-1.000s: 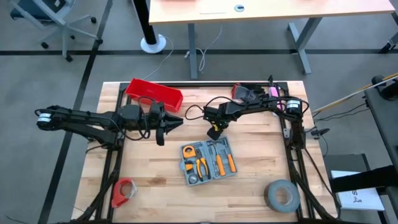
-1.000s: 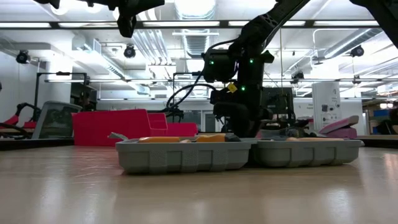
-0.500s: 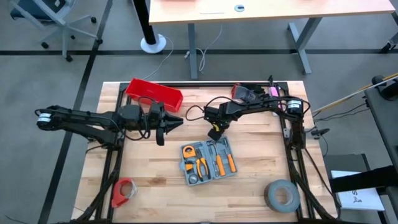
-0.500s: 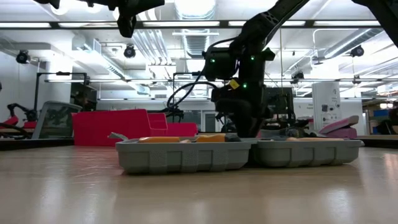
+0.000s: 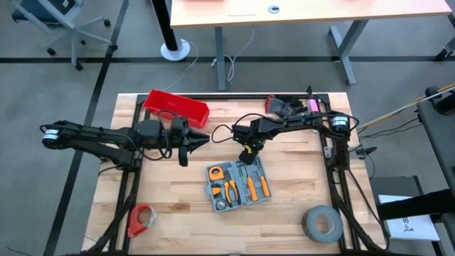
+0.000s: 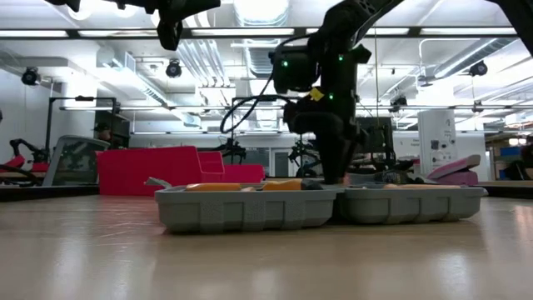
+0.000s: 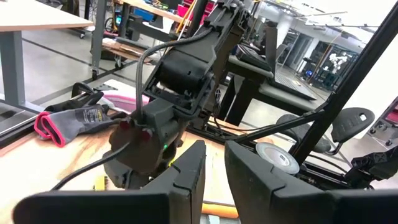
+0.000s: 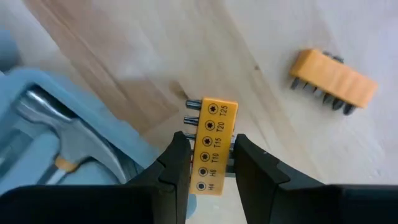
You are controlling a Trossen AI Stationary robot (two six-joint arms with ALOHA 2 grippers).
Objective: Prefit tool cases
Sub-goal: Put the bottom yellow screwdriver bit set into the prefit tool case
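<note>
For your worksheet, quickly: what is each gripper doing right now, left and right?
Left gripper: empty, fingers nearly together, hovering left of the tool case.
Right gripper: shut on an orange bit holder, by the case's edge.

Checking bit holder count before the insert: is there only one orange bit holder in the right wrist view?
No. The right end effector grips one orange bit holder, and a second orange bit holder lies apart on the wooden table.

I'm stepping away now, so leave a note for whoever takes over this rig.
Right hand: shut on an orange bit holder, low by the far edge of the open tool case.
Left hand: empty, waiting above the table's left side.
Done: pliers and other tools sit in the case.
Left: seat the held bit holder; a second bit holder lies loose on the table.
</note>
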